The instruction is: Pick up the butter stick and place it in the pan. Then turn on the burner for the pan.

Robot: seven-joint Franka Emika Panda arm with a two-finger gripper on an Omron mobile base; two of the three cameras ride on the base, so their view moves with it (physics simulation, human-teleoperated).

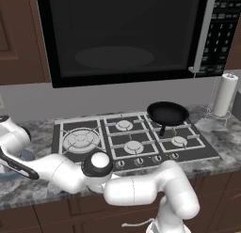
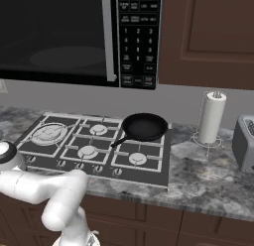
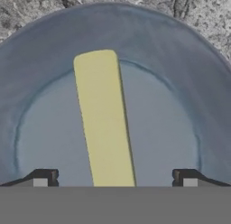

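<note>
Pale-yellow rectangular butter stick (image 3: 104,123) lying on round blue-grey plate (image 3: 40,74), between spread gripper (image 3: 114,178) fingertips; black frying pan (image 1: 167,113) on far-right burner.

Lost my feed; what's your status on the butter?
Gripper open, straddling butter stick. Stick lies on blue-grey plate, not yet gripped. Pan waits on rear burner. Nothing in the way.

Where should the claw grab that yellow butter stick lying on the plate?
Probably across its narrow width, coming straight down from above. The butter stick lies flat on the blue-grey plate, long and thin, running between the two fingertips of the open gripper, so its long sides already face the fingers.
</note>
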